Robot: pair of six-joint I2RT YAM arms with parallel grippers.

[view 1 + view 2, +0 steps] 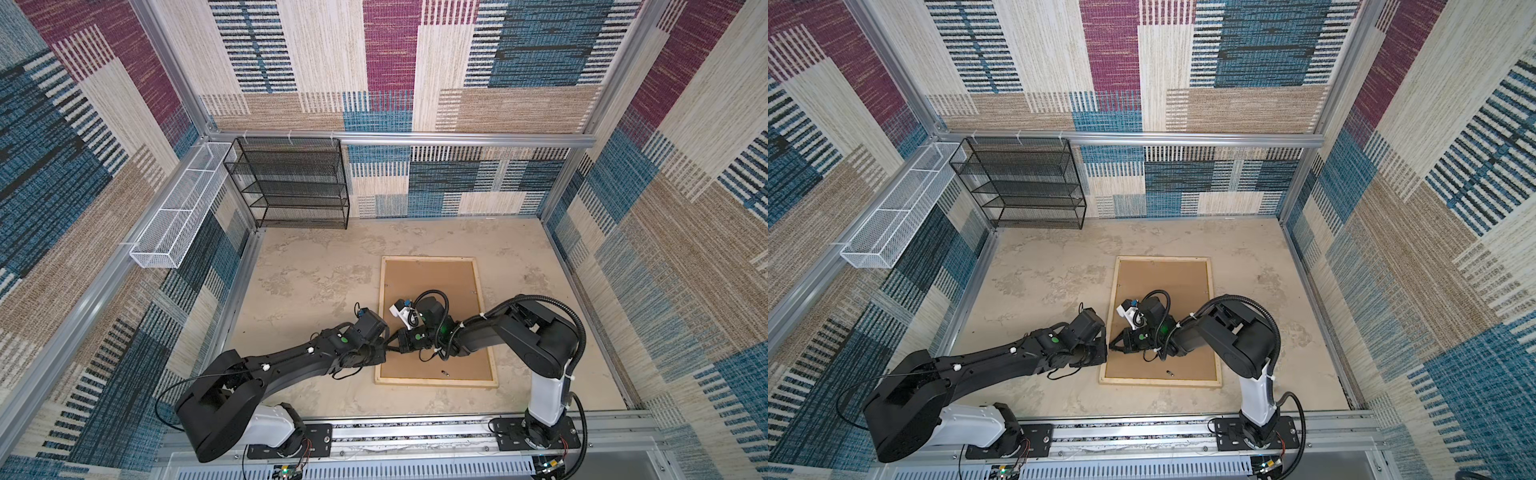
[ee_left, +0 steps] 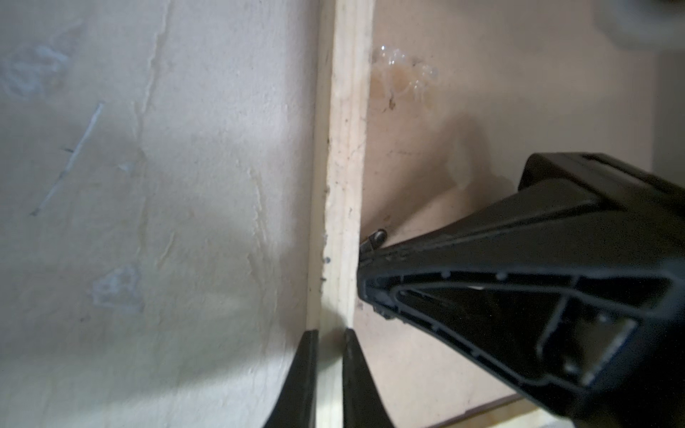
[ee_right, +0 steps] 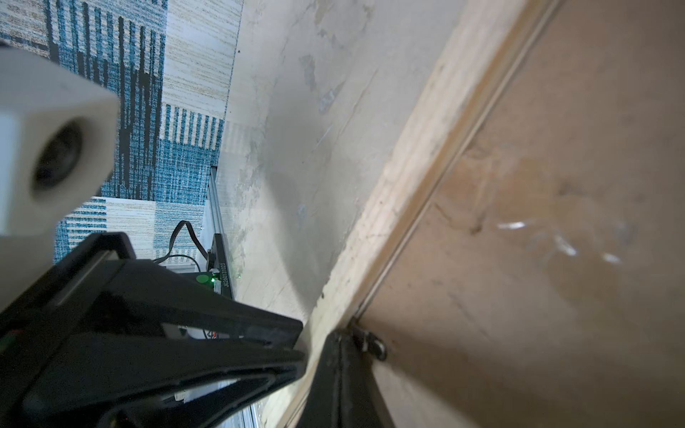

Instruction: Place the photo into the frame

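The frame (image 1: 436,382) (image 1: 1158,382) lies flat on the table, back up, and a brown backing board (image 1: 432,282) (image 1: 1163,282) fills it. The photo is hidden. My left gripper (image 1: 384,345) (image 2: 331,333) is shut on the frame's left wooden rail (image 2: 343,148), one jaw on each side of it. My right gripper (image 1: 1111,345) (image 3: 339,337) reaches across the board to the same rail (image 3: 407,166). It is shut, with its tip against a small metal tab (image 3: 374,346) (image 2: 378,236) at the rail's inner edge. The two grippers almost touch.
A black mesh shelf (image 1: 291,183) stands at the back left. A white mesh basket (image 1: 178,212) hangs on the left wall. A small metal piece (image 1: 445,372) lies on the board near the frame's front rail. Patterned walls enclose the beige table (image 1: 311,282).
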